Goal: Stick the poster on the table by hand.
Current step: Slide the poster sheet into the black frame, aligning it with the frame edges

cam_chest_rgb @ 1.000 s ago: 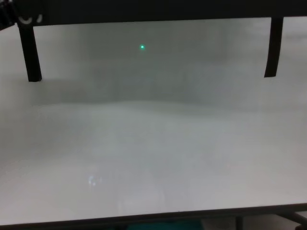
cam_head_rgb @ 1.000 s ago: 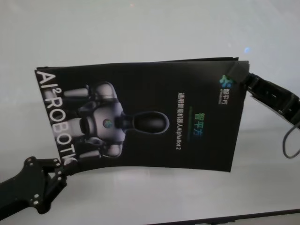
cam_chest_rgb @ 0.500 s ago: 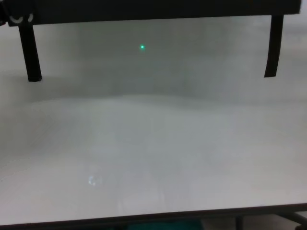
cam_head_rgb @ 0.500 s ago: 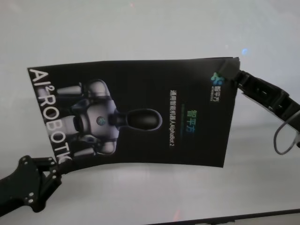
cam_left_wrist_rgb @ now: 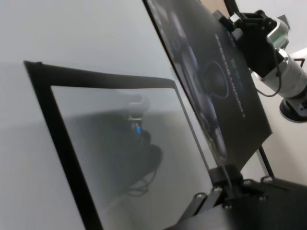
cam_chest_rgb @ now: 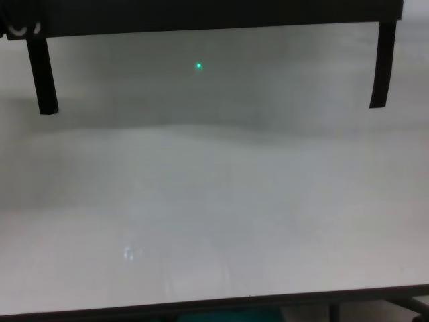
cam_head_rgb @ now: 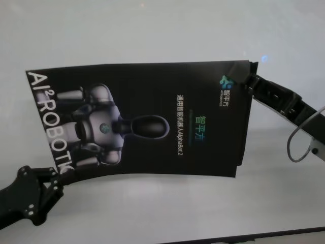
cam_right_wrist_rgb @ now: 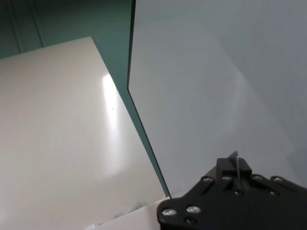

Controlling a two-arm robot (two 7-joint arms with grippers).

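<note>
Poster (cam_head_rgb: 152, 122) held taut above table (cam_head_rgb: 152, 30), not yet touching it, long axis running left to right between arms. Left gripper (cam_head_rgb: 53, 175) pinches near-left corner by "ROBOTIC" lettering; right gripper (cam_head_rgb: 251, 81) pinches far-right corner by logo. Both closed on sheet. Judgement: next move lowers both together, flat. Chest view shows only poster's dark edge (cam_chest_rgb: 201, 13) and two tape strips (cam_chest_rgb: 41, 74) on tabletop; head view hides those.

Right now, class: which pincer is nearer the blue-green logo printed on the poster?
Right. The right pincer grips the poster corner beside the logo; the left pincer holds the opposite corner.
</note>
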